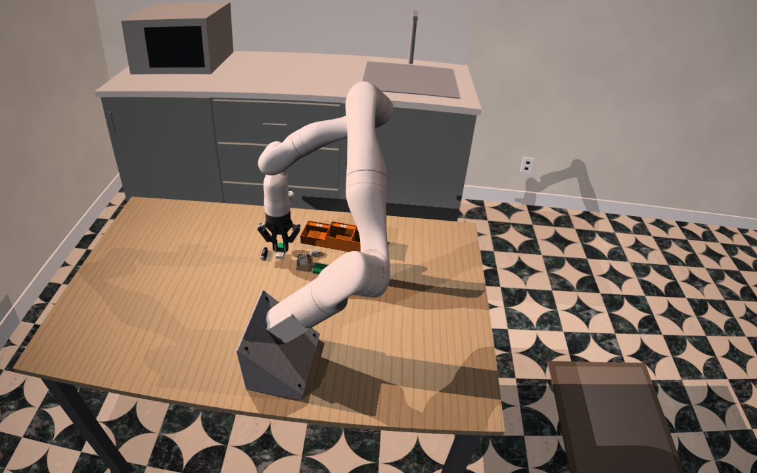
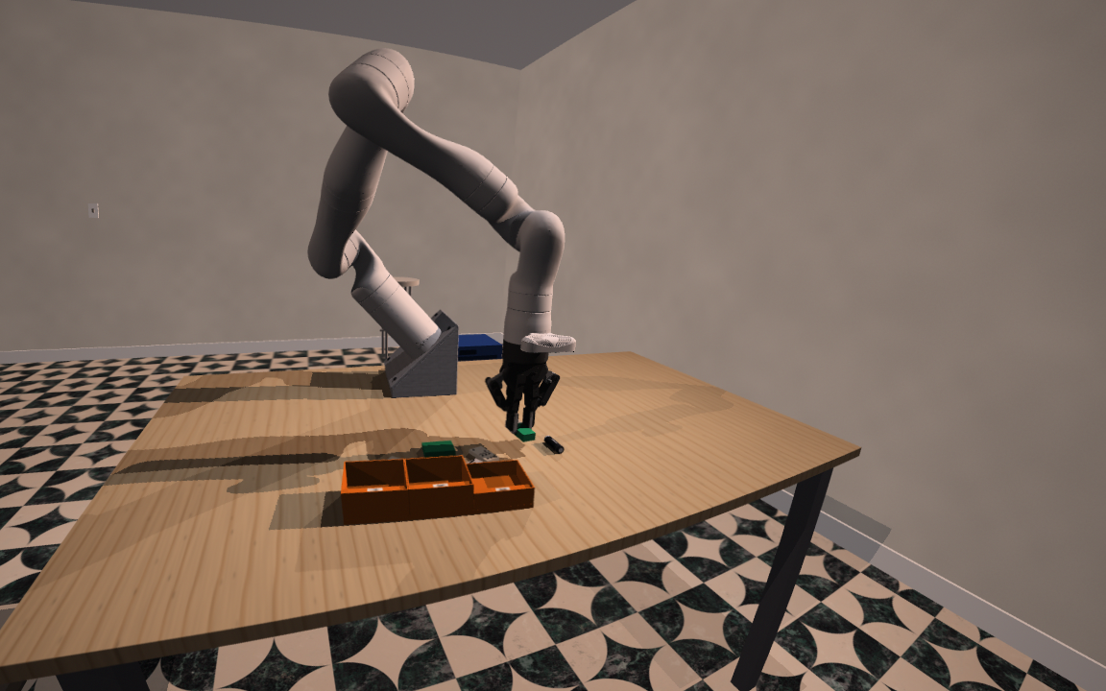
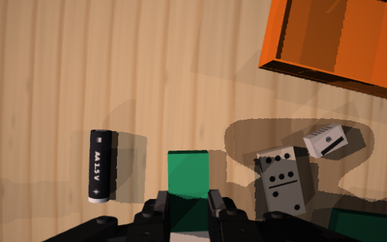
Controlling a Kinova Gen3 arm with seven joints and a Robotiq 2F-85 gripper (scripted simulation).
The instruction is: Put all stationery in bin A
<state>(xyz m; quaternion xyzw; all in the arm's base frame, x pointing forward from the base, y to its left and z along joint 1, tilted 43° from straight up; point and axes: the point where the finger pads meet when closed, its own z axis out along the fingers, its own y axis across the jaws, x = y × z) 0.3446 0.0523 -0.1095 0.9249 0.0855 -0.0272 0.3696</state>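
Note:
My gripper (image 3: 188,206) is shut on a green eraser with a white end (image 3: 187,175), low over the wooden table; I cannot tell if the eraser touches the top. Both show in the exterior view, the gripper (image 2: 520,420) and the eraser (image 2: 525,434), and the gripper also shows in the top view (image 1: 278,247). The orange three-compartment bin (image 2: 437,485) stands close by, and its near corner is in the wrist view (image 3: 341,40). Its labels are too small to read. A second green block (image 3: 363,223) lies at the lower right and also shows in the exterior view (image 2: 438,447).
A black AA battery (image 3: 99,166) lies left of the eraser. A grey domino (image 3: 281,179) and a small white slotted block (image 3: 325,140) lie to its right, between it and the bin. The arm's grey base (image 1: 278,353) stands near the table's front edge.

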